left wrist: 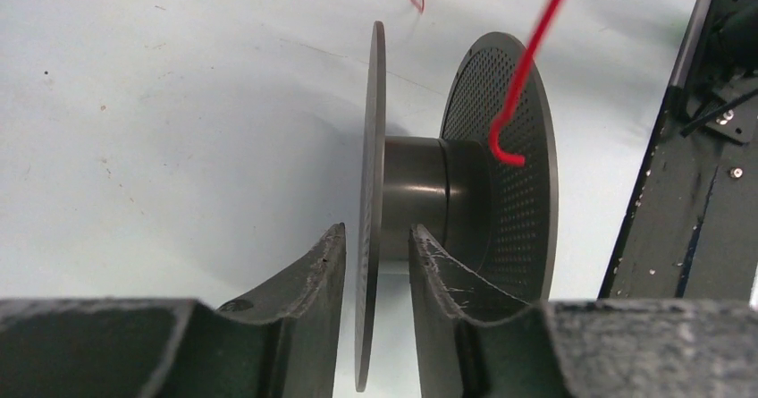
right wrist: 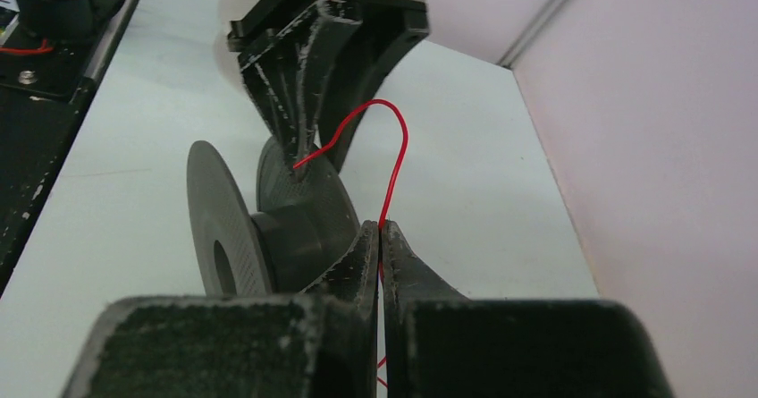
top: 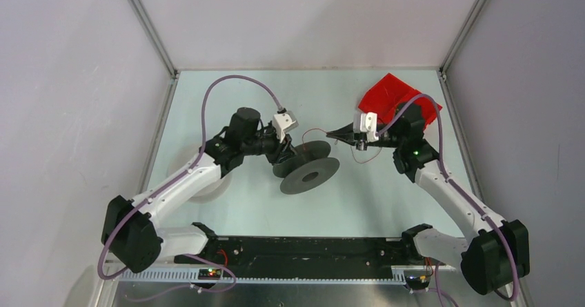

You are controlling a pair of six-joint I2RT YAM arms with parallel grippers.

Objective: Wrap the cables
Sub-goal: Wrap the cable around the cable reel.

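R claw (right wrist: 380, 230) clenched on red cable (left wrist: 527, 58). Cable runs left to dark spool (top: 324, 170) mid-worktop (top: 241, 210), end hanging free above it. L claw (left wrist: 376, 230) nearer, straddling a flange, released.

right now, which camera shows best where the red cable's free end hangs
Left wrist: the red cable's free end hangs in front of the perforated flange of the dark grey spool, up close. Right wrist shows it arching from the shut right tool to that free end near the left tool's fingers. Top external: only a faint thread.
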